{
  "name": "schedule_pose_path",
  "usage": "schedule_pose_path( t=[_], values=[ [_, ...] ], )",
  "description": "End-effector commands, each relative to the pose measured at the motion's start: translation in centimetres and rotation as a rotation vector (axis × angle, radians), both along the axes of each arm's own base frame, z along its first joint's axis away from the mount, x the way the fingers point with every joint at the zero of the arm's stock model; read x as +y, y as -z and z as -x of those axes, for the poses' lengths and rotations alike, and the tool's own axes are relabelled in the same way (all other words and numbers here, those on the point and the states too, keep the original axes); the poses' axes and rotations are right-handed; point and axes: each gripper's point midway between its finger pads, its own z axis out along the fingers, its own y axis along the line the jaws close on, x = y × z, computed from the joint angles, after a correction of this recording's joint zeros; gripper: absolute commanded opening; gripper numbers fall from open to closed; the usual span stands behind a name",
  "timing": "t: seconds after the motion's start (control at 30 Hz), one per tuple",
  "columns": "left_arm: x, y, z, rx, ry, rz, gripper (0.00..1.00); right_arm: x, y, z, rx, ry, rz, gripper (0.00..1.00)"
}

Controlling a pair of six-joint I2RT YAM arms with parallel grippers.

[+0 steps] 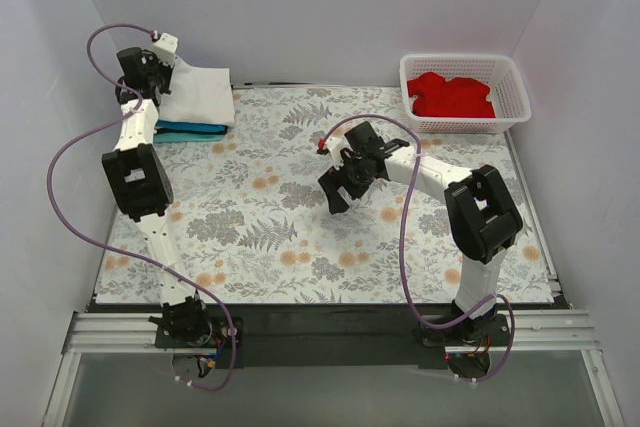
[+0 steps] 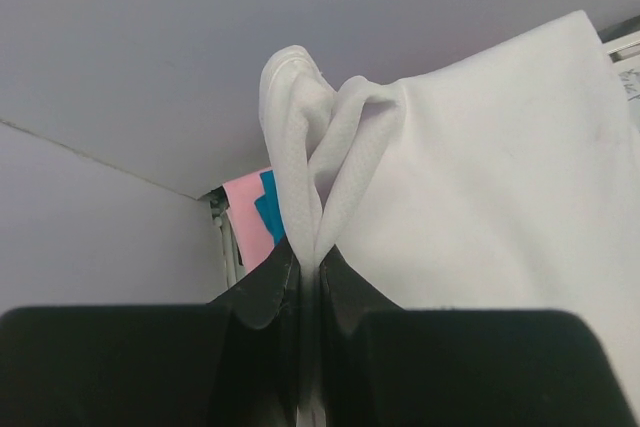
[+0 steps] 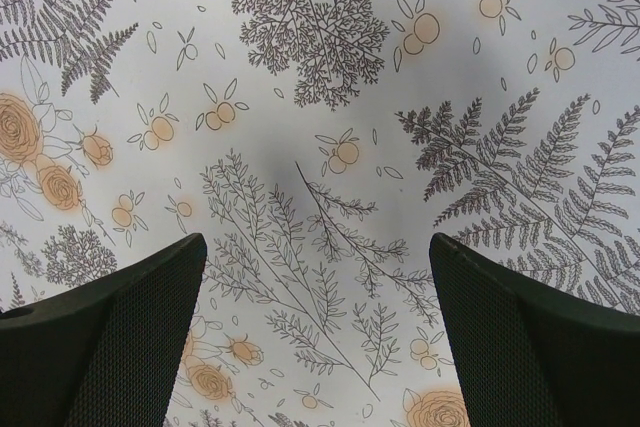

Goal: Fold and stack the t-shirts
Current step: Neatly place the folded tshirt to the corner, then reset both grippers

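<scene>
**Left arm.** The left pincer [image 2: 310, 253] is pressed together on a doubled, stitched edge of the folded white cloth t-shirt [image 1: 203, 95]. Nothing else is in its grip. From the pinch the shirt spreads to the arm's right and toward the middle of the surface. It appears to lie on top of the folded blue t-shirt [image 1: 190, 130]. A strip of pink t-shirt [image 2: 248, 215] shows beside the blue in the left wrist view, but its place in the pile cannot be told.

**Right arm.** The right pincer [image 3: 315, 247] is spread wide and empty. It hangs over bare cloth near mid-surface, well apart from the pile.

**Governing relation.** The crumpled red t-shirt [image 1: 452, 95] lies in the white plastic lattice basket [image 1: 462, 127] at the far right corner. That is beyond the right pincer and to its right, so the right arm is plainly the nearer. The red shirt is bunched and no long axis can be read. In my judgement the white shirt needs only to be released, and the red one is next.

**Surface and room.** The surface carries a floral-patterned table cloth [image 1: 300, 227] that lies flat. Plain pale walls [image 1: 320, 7] enclose it on three sides, and the pile sits close to the left one.
</scene>
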Motion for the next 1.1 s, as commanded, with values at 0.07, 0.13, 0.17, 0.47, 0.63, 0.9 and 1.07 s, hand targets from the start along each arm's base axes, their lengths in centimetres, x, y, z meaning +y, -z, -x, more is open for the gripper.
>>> schedule_pose_path(
  t=[0.07,0.13,0.17,0.47,0.63,0.9,1.07],
  values=[
    [1.4,-3.1,-1.0,-0.127,0.050,-0.081,0.00,0.7,-0.2,-0.6,-0.004,-0.002,-0.004,0.98],
    [1.6,-3.2,-1.0,-0.143,0.057,-0.099,0.00,0.7,0.0,-0.5,0.003,-0.004,-0.004,0.98],
    [1.6,-3.5,-1.1,-0.170,0.070,-0.106,0.00,0.8,-0.1,-0.5,0.002,-0.007,-0.005,0.99],
    [2.6,-2.6,-2.0,-0.195,0.075,-0.155,0.00,0.8,0.3,-0.2,0.016,-0.010,-0.001,0.98],
    [3.8,-2.7,-2.2,-0.221,0.023,-0.192,0.35,0.9,0.0,-0.2,0.014,-0.011,-0.010,0.98],
    [4.6,-9.1,-1.2,-0.264,-0.106,-0.017,0.75,1.0,-2.7,-0.4,-0.036,0.001,-0.045,0.98],
    [1.0,-13.3,2.8,-0.187,-0.122,0.149,0.78,-0.5,-5.3,-1.7,-0.111,0.039,-0.062,0.98]
  ],
)
